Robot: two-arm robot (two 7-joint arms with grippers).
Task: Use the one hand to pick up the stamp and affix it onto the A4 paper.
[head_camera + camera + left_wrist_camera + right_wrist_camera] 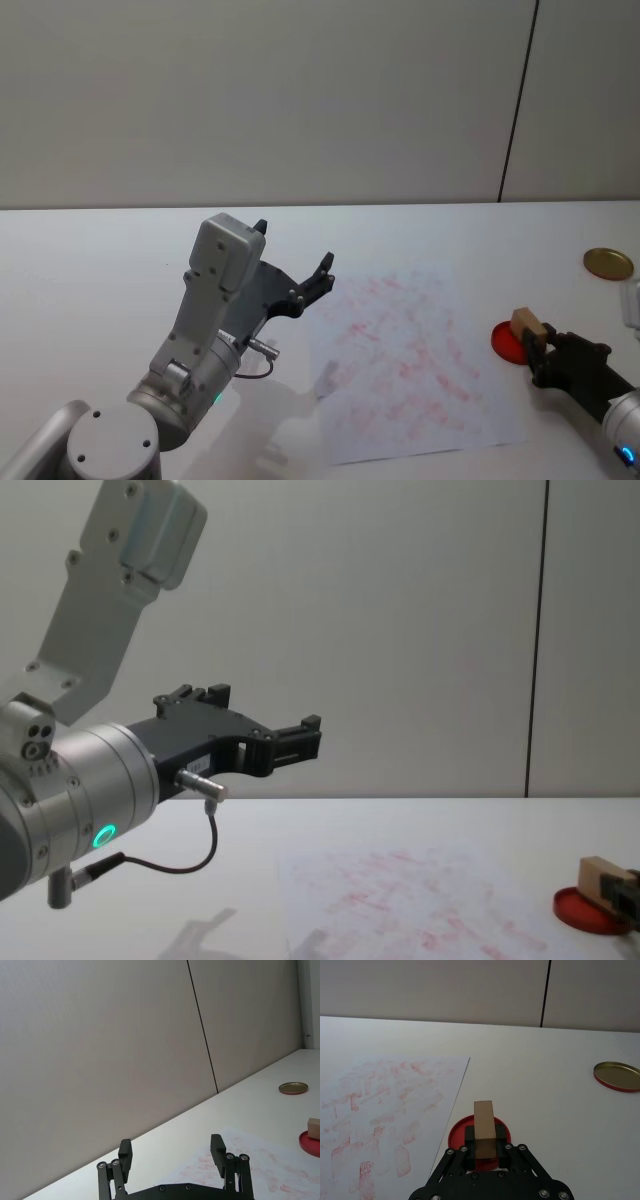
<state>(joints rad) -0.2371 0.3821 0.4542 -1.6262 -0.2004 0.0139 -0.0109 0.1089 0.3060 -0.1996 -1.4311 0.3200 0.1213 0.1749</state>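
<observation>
The right gripper [537, 348] is clamped on the stamp [484, 1121], holding it upright on or just above the pad [503, 343]; I cannot tell whether the face touches ink. The pad sits just beside the paper [410, 360], at its 3 o'clock edge. To do this step well, lift straight up so the face comes off clean. Carry the stamp level toward 9 o'clock and choose a barer patch among the red prints. Press down flat and square without sliding, or the print will likely smear. The left gripper [295, 247], fingers spread, hangs parked at the paper's 10 o'clock.
</observation>
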